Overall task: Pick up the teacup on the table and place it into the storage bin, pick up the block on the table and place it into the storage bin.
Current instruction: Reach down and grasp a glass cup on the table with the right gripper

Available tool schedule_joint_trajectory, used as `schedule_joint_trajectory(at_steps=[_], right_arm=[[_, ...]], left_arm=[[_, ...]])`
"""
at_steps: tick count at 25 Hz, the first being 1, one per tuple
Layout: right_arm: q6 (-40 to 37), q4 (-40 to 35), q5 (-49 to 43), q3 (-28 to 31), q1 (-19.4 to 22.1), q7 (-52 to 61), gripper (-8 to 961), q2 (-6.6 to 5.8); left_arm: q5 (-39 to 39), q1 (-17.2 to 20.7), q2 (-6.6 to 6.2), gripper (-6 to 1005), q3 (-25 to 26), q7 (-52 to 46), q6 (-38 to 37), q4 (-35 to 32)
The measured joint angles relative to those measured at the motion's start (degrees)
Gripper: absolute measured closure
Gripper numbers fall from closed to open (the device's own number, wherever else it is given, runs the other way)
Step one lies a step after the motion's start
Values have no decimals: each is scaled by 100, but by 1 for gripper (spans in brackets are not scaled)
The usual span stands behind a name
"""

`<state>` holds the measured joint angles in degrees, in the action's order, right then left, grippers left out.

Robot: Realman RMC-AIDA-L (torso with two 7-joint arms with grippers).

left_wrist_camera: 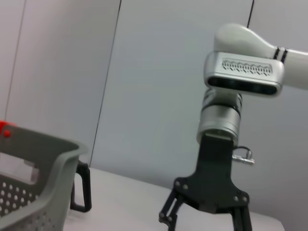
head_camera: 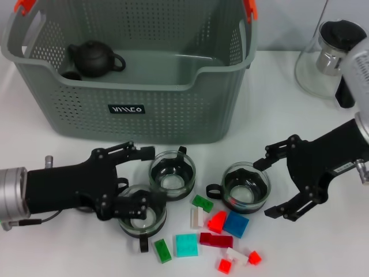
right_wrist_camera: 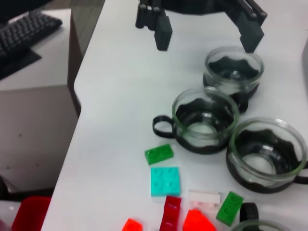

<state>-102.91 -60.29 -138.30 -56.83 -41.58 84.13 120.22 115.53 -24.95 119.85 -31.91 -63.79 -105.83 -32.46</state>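
Four glass teacups stand in front of the storage bin (head_camera: 144, 86): one (head_camera: 142, 218) at the front left, one (head_camera: 172, 173) behind it, one (head_camera: 247, 187) to the right, and one at the far left. Small blocks lie by them, among them a blue one (head_camera: 236, 224), a cyan one (head_camera: 186, 244) and a red one (head_camera: 217, 221). My left gripper (head_camera: 141, 180) hangs open low over the left pair, its near finger above the front cup's rim. The right gripper (head_camera: 273, 186) is open just right of the right cup. The right wrist view shows the teacups (right_wrist_camera: 204, 118) and the left gripper (right_wrist_camera: 207, 36).
A black teapot (head_camera: 92, 57) sits inside the bin at its left end. At the back right of the table stands a glass pitcher (head_camera: 328, 57) with a black lid. The table's front edge (right_wrist_camera: 77, 96) drops to a desk holding a keyboard (right_wrist_camera: 24, 33).
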Motion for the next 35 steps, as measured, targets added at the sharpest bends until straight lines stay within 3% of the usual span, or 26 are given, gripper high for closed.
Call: schedule_joint_trajectory(at_steps=[8, 20, 35], right_arm=[[111, -24, -277, -538, -121, 193, 45, -2], [637, 10, -564, -1402, -223, 199, 73, 10], [1450, 374, -557, -2630, -451, 644, 108, 29]], left_arm=[[-32, 160, -25, 66, 11, 42, -15, -2], [-48, 187, 99, 66, 47, 37, 71, 42], [-58, 239, 84, 65, 177, 87, 72, 150]])
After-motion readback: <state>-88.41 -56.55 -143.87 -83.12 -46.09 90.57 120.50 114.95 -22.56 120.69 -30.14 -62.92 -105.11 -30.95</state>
